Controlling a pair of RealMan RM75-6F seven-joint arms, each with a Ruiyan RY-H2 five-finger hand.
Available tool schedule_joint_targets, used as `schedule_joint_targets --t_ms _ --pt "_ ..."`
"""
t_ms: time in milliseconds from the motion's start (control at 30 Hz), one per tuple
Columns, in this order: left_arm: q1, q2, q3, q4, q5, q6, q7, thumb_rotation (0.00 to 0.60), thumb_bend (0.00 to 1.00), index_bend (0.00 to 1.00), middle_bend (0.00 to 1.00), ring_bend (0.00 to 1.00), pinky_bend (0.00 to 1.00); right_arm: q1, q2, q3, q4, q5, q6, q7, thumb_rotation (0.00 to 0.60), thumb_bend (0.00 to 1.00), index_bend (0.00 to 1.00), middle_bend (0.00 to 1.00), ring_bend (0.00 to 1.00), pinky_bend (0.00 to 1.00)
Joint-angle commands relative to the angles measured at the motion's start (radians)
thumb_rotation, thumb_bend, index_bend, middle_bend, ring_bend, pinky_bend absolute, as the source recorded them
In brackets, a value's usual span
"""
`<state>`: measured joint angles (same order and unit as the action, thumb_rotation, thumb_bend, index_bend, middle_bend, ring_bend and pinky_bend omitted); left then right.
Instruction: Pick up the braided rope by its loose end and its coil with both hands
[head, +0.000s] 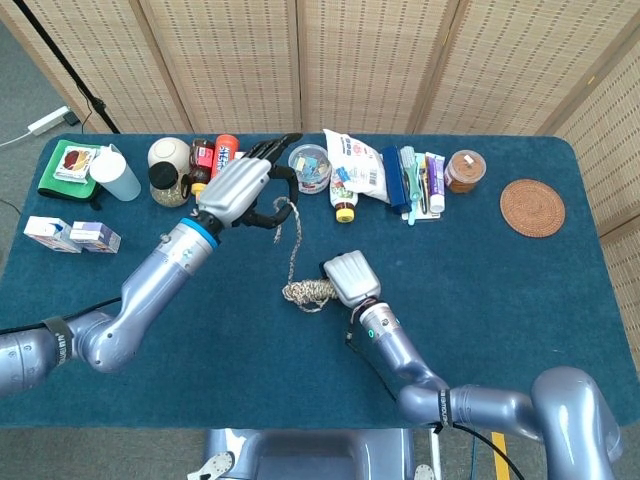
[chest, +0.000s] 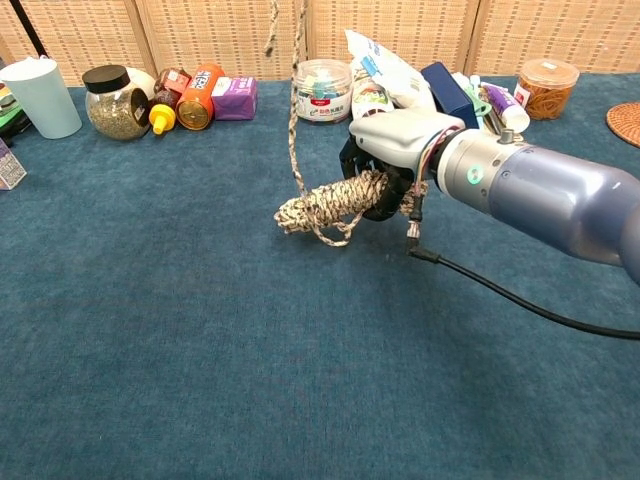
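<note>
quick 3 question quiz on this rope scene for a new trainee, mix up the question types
1. True or false: the right hand holds the rope's coil.
2. Which hand holds the loose end?
3. The coil is: A) flat on the table B) lifted clear of it C) in the white cup

Key:
1. True
2. The left hand
3. B

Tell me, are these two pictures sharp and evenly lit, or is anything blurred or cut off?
Head view: even, soft light, no glare; left hand and braided rope look sharp. Chest view: right hand and coil are crisp with a faint shadow under them; the rope runs out of the top edge, so the left hand is cut off.
</note>
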<state>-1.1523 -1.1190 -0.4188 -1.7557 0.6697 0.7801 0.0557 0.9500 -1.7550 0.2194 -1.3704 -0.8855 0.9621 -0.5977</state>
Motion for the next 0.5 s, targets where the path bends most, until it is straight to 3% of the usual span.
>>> schedule_joint_targets --t_ms 33,300,500 --pt "-0.068 -0.08 -0.003 0.071 -0.094 0.053 0.059 0.6 0.5 0.62 0.0 0.0 0.0 -0.014 0.022 -0.014 -0.031 -0.038 -0.009 0.038 0.6 0.63 0.64 0.58 0.49 0.72" --pt "-0.116 -0.164 0.04 0.228 -0.143 0.045 0.132 0.6 0.5 0.62 0.0 0.0 0.0 -0.05 0.098 -0.032 -0.095 -0.17 -0.038 0.194 0.6 0.63 0.64 0.58 0.49 0.72" --pt "-0.131 -0.233 0.039 0.324 -0.157 0.027 0.12 0.6 0.5 0.62 0.0 0.0 0.0 -0.069 0.133 -0.038 -0.109 -0.261 -0.046 0.313 0.6 0.63 0.65 0.58 0.49 0.72"
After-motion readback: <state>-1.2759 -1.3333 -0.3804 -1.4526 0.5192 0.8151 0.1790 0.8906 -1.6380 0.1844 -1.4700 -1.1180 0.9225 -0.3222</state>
